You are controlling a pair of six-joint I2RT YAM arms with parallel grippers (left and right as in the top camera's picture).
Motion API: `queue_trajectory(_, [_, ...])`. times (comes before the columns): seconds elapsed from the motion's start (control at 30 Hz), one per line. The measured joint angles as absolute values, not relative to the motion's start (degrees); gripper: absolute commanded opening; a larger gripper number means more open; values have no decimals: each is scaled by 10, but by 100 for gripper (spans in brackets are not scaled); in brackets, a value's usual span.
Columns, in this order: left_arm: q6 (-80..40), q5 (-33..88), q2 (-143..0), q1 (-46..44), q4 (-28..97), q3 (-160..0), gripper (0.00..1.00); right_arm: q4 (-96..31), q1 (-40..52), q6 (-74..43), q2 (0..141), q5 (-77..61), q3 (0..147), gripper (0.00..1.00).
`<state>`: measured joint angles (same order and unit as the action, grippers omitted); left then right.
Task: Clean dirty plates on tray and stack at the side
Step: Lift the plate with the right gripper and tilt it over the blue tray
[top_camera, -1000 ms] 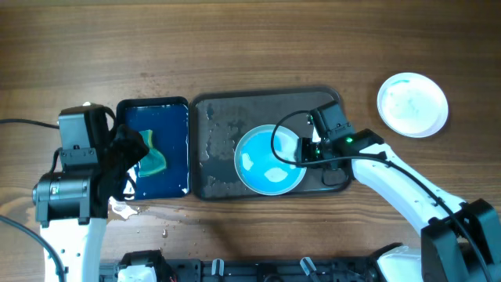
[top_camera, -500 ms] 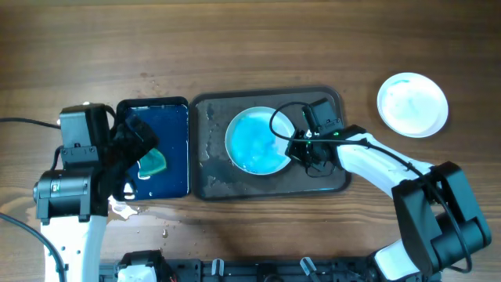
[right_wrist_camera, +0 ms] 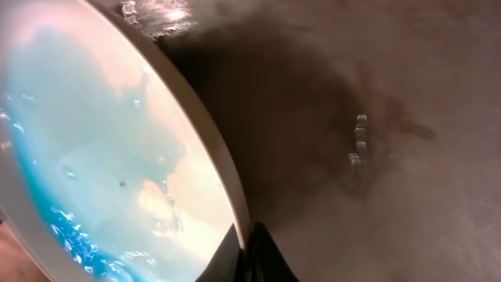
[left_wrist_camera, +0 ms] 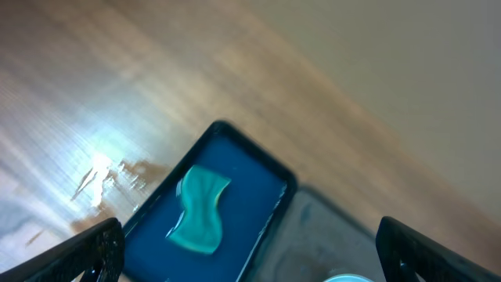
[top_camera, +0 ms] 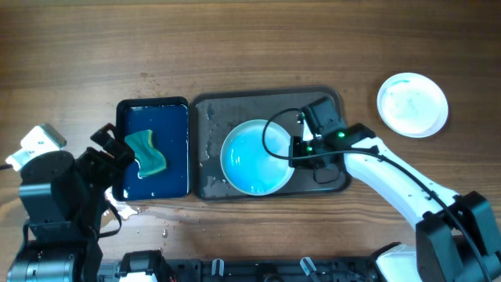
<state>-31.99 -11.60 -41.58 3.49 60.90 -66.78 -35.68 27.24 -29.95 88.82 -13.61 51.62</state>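
your right gripper is pinching the right rim of the plate, with its fingers closed on that thin edge. the plate is sitting in the middle of the grey tray. in the wrist view, the shadow under the rim suggests the held side is lifting off the tray, though i'm not sure of it.

the main risk is that you're holding it by a narrow, wet lip. the tray floor is carrying water drops and the plate is carrying blue liquid, so i'd judge a fast swing or a steep tilt could make it slip out or pivot between the fingers. the same tilt could send blue water over the rim onto the tray or the table.

the plate is looking round, white and shallow, with a pale blue wash across it and a darker blue pooling toward one edge. it isn't looking clean yet.

your left gripper is hanging with its fingers wide apart and empty, near the sponge lying in the small blue tray. a second plate is resting on bare table, well to the right.
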Motion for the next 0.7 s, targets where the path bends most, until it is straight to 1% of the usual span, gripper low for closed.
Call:
queue_trajectory(0.17, [-320, -142, -416, 35, 640, -668, 100, -466, 334, -279, 886, -109, 629, 5])
queue_trajectory(0.23, [-320, -148, -417, 35, 641, -668, 100, -497, 341, -272, 896, -107, 688, 5])
queue_trajectory(0.4, [-320, -152, -417, 35, 643, -668, 100, -542, 341, -252, 997, -103, 836, 5])
queue_trajectory(0.5, [-320, -161, -417, 35, 643, -668, 100, -567, 346, -237, 1082, -102, 926, 4])
queue_trajectory(0.63, [-320, -179, -417, 35, 643, -668, 100, -578, 380, -224, 1171, -101, 1034, 5])
queue_trajectory(0.7, [-320, -187, -417, 35, 643, -668, 100, -572, 399, -222, 1189, -98, 1058, 5])
